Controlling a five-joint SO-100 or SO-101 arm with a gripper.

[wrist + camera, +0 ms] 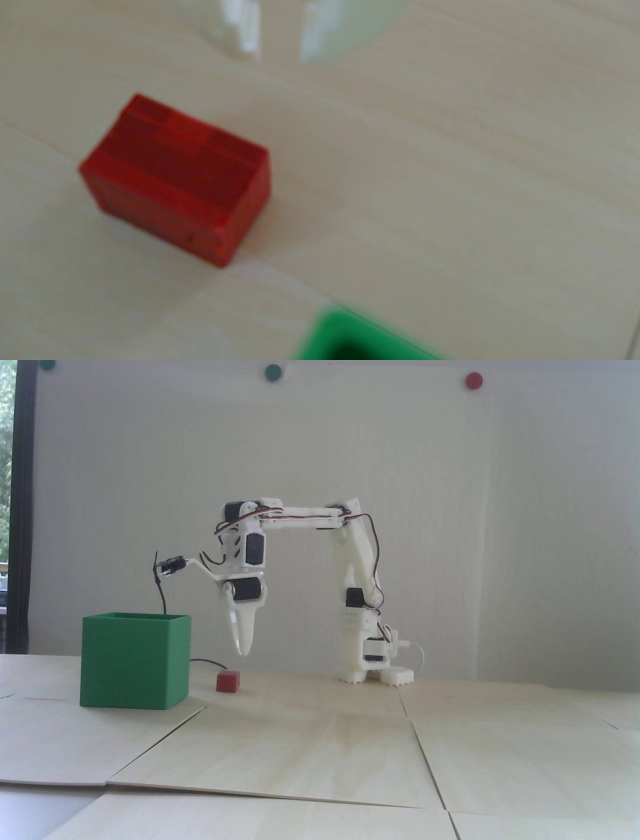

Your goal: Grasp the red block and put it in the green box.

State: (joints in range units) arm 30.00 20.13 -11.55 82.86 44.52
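Red block (228,681) sits on the counter (310,740), just right of the green box (135,660) in the fixed view — apart from it, untouched. Jaws point down above the block, holding nothing; wrist view shows two blurred white tips with a gap between — spread.

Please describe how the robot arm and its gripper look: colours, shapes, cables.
In the fixed view the arm is white plastic with boxy black servo motors at its joints. Thin dark wires loop along the links, and a white cable leaves its base. The gripper has long, tapering white fingers; a small black camera sits on a white bracket beside it.
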